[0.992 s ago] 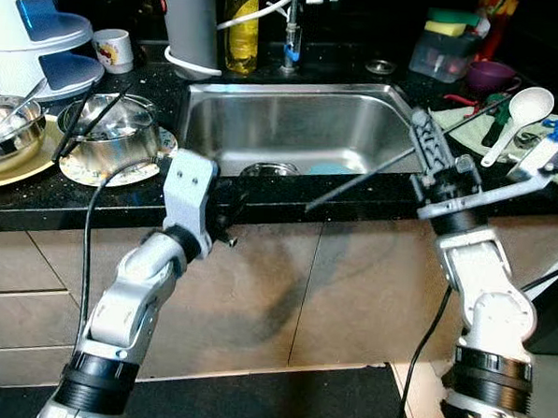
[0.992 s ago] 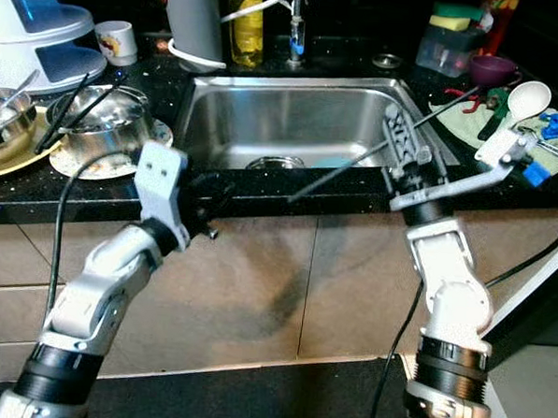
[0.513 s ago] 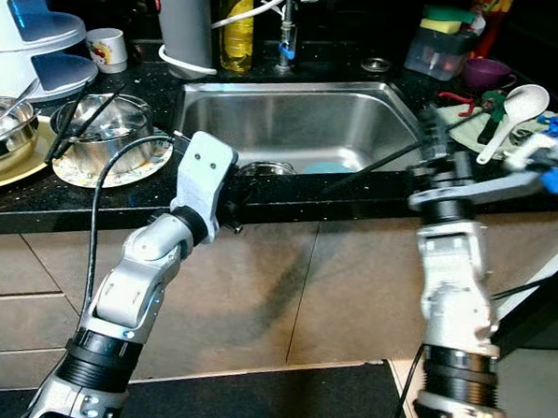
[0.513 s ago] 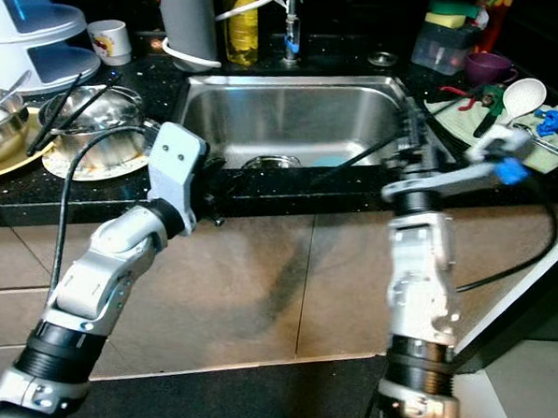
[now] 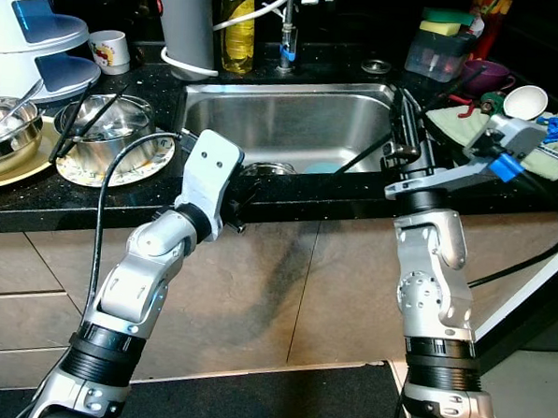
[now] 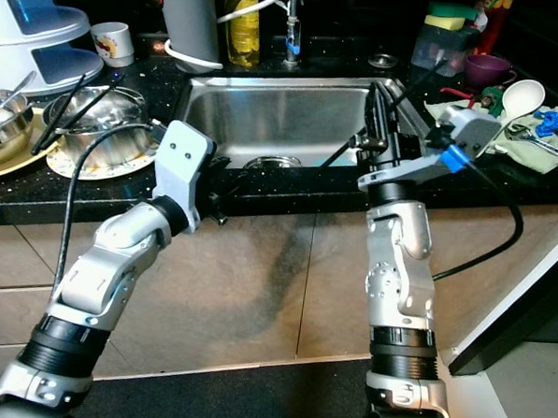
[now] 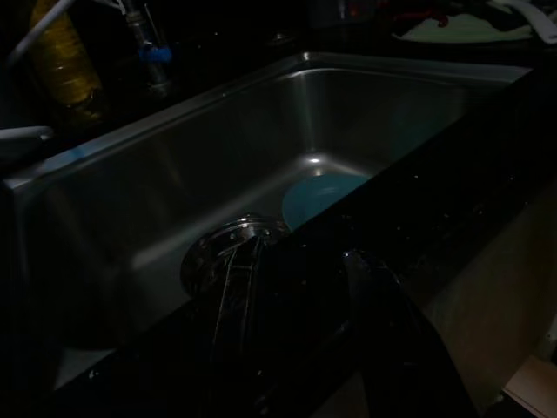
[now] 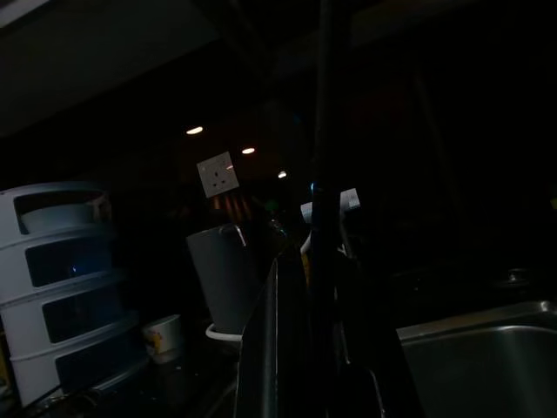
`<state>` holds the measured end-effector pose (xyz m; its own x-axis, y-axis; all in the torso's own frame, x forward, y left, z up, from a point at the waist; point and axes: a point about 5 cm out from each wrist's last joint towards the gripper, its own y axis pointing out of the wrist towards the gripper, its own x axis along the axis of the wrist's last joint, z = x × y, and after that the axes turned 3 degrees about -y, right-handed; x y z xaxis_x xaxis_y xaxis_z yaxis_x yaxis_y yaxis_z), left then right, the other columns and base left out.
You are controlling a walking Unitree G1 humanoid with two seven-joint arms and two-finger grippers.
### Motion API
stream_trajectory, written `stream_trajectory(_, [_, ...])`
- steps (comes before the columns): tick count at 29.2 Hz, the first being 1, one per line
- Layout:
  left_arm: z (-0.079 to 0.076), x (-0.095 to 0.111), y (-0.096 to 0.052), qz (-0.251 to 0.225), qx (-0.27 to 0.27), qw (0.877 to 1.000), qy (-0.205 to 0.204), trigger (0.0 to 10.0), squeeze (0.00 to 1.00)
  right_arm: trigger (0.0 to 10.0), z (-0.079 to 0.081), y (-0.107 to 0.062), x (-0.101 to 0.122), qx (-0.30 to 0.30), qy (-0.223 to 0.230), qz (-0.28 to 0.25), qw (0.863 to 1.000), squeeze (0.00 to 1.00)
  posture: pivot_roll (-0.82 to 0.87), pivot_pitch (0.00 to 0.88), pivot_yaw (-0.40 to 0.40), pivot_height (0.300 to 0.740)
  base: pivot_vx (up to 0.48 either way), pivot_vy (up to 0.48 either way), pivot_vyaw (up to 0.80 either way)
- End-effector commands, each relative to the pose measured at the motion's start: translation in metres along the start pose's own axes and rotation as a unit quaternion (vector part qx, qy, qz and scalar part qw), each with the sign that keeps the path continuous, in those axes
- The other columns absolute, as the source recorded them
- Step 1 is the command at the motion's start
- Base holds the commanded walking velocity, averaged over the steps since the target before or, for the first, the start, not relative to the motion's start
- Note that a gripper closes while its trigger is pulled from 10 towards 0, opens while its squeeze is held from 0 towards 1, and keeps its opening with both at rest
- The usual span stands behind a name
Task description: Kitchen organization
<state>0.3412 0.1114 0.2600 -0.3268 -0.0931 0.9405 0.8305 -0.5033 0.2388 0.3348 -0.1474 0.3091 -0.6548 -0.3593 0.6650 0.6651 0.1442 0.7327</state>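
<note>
Reaching over the sink (image 5: 293, 116) rim, right gripper (image 5: 410, 122) upright, left gripper (image 5: 237, 202) low.

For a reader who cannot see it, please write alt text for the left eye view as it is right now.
Two silver robot arms reach toward a steel sink set in a black countertop: the left gripper is at the counter's front edge, and the right gripper is raised over the sink's right rim. Left of the sink stand metal bowls on plates; at its right a white spoon lies on a cloth.
</note>
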Motion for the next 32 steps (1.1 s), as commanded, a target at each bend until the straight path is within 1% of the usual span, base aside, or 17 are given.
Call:
stream_trajectory(1, [0.0001,0.0010,0.0001,-0.004,-0.004,1.000,-0.001,10.0,0.00,10.0,0.0025,0.0031,0.0019,0.014,-0.017,-0.007,1.000,0.00,-0.04,0.149,-0.007,0.740,0.307,0.000,0.00])
stream_trajectory(8, [-0.0008,0.0013,-0.0002,-0.007,-0.009,1.000,-0.005,10.0,0.00,10.0,0.0020,0.0025,0.0016,0.017,-0.030,-0.010,0.999,0.00,-0.04,0.151,-0.004,0.740,0.338,0.000,0.00])
stream_trajectory(32, [-0.0030,0.0040,0.0020,-0.011,-0.020,1.000,-0.002,10.0,0.00,10.0,-0.0018,0.0031,0.0018,0.017,-0.046,-0.016,0.999,0.00,-0.04,0.155,0.000,0.740,0.351,0.000,0.00])
